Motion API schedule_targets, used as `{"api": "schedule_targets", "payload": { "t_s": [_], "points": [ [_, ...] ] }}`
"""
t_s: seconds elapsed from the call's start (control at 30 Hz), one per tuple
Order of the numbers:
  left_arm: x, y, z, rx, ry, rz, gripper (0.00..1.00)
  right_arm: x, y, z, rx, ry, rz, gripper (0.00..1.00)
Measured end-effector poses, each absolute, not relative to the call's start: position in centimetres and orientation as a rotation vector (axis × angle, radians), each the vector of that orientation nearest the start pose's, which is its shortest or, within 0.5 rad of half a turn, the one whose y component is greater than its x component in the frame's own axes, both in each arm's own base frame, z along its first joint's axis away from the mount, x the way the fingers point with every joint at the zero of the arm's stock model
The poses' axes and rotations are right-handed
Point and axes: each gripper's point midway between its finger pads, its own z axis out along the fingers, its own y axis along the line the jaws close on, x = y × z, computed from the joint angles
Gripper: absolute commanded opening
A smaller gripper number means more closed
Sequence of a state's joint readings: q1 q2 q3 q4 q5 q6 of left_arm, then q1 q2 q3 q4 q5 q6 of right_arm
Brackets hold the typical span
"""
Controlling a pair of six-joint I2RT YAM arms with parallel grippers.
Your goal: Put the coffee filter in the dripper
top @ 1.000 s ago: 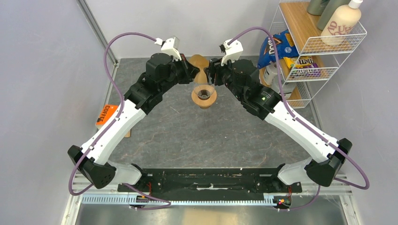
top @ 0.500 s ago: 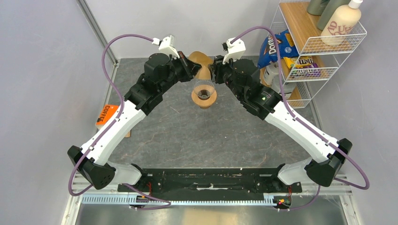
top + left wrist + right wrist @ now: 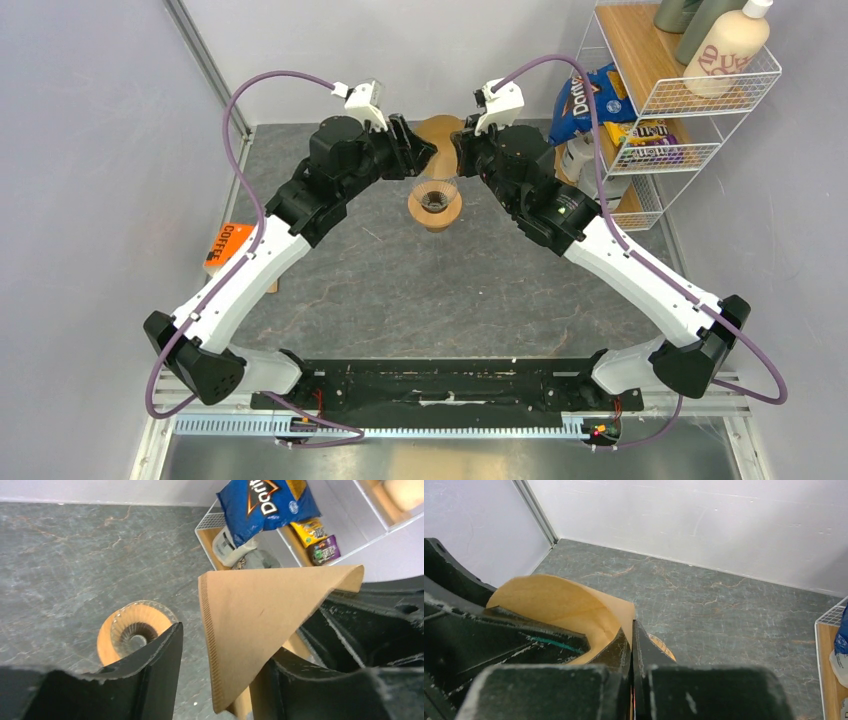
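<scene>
Overhead view: two black-and-white robot arms reach up from the bottom edge and meet in the upper middle of the frame, above a grey stone-patterned table. Between their tips a tan paper filter is held in the air.

The right gripper is pinched tight on the filter's right side. In its wrist view the two black fingers meet at bottom centre with the paper's edge between them, and the filter curves away to the left.

The left gripper has its jaws parted. In its wrist view the flat, fan-shaped filter hangs in the gap, clear of the lower-left finger and close against the lower-right one. Whether it touches that one cannot be told.

The dripper, a clear ribbed glass cone on a wooden ring, stands upright on the table just below the filter in the overhead view. The filter is not in it.

An orange packet lies at the table's left edge. A wire shelf at upper right holds a blue Doritos bag.
</scene>
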State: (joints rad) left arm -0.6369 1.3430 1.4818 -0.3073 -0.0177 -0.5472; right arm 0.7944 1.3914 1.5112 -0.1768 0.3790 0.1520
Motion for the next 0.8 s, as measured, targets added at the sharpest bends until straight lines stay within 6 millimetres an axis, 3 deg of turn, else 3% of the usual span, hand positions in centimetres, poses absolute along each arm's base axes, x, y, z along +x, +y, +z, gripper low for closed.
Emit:
{"api": "schedule_targets", "payload": {
  "t_s": [0.13,0.33,0.7,0.8],
  "points": [
    [33.5,-26.0,38.4,0.108,1.831,-0.78,0.67,35.5,27.5,40.7,-0.24,1.621,0.405,0.0],
    [33.2,-24.1,40.6,0.112,1.793,-0.744,0.67,35.5,27.5,40.7,-0.254,1.616,0.393,0.0],
    [34.2,-25.4,38.7,0.143,1.844,-0.74,0.53,35.7,28.5,39.6,-0.265,1.636,0.377,0.0],
    [34.4,-25.8,38.1,0.155,1.856,-0.736,0.43,35.5,29.0,39.3,-0.276,1.641,0.38,0.0]
  ]
}}
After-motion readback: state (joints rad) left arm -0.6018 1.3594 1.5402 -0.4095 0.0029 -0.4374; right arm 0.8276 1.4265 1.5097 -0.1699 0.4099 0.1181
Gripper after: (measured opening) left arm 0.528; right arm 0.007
